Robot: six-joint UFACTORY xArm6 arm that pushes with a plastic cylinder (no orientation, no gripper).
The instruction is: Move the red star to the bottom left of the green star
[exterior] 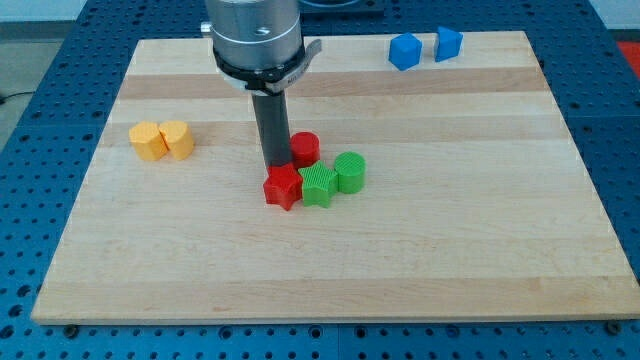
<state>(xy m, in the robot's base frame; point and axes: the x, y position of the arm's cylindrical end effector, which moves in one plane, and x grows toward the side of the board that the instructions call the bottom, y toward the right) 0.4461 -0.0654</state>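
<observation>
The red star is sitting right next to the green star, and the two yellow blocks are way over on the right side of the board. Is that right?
Not quite. The red star does touch the green star, but the two yellow blocks sit on the view's left, not the right, as the camera view shows. My tip is just behind the red star.

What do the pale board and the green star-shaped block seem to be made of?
The pale board: probably wood, matt, given its lengthwise grain and light and dark strips. The green star-shaped block: likely plastic, perhaps printed; fine ridges line its sides, and its colour is uniform.
</observation>
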